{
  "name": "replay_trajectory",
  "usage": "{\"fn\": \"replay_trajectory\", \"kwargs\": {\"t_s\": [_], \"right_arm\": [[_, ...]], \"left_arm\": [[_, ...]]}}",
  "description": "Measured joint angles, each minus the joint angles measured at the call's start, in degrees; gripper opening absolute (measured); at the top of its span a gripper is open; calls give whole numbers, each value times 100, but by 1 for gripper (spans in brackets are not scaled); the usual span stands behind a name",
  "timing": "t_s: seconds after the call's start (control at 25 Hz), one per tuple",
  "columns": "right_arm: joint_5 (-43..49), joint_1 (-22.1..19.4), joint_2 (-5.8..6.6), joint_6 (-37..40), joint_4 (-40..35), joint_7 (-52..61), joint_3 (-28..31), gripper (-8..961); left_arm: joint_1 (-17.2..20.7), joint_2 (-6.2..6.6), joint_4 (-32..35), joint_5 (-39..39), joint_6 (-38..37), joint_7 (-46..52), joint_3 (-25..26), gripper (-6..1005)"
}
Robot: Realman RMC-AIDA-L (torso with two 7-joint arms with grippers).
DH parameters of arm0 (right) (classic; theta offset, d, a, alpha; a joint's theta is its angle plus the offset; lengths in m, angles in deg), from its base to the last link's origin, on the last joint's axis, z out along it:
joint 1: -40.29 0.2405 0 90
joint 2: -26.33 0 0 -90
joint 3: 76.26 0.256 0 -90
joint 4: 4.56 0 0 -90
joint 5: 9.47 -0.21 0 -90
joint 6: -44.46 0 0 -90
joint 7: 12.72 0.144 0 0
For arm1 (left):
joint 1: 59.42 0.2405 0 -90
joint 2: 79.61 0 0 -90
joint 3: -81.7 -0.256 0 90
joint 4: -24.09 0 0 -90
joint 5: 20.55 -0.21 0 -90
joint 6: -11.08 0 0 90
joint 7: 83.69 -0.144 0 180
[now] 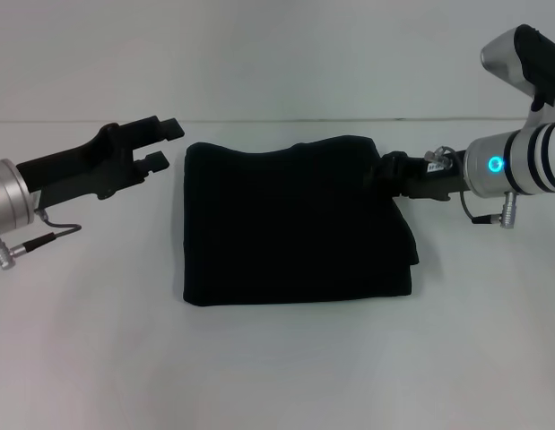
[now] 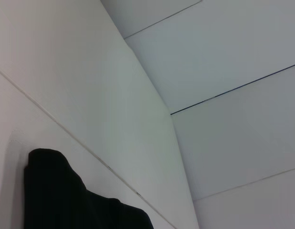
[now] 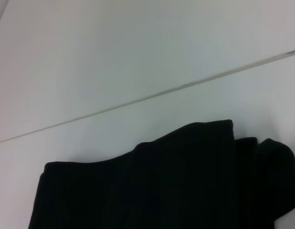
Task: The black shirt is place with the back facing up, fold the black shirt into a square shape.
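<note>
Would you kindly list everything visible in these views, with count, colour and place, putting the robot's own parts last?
shirt: one, black, folded into a rough rectangle at the middle of the table; its right edge is bunched and uneven.
table: one, white, under the shirt and both arms.
wall: white, behind the table's far edge.
left gripper: one, black, open, just off the shirt's far left corner and apart from it.
right gripper: one, black, at the shirt's far right corner, its tip against the cloth; whether it is open or shut cannot be told.
</note>
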Motion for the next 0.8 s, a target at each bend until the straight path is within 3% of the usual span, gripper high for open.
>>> {"fn": "replay_trajectory", "kwargs": {"t_s": [0.68, 0.8], "right_arm": [[-26, 21, -12, 58, 13, -1, -42, 438], [-10, 32, -11, 67, 12, -2, -44, 387]], "left_arm": [[-53, 2, 0, 0, 35, 0, 0, 666], [-54, 2, 0, 0, 35, 0, 0, 666]]}}
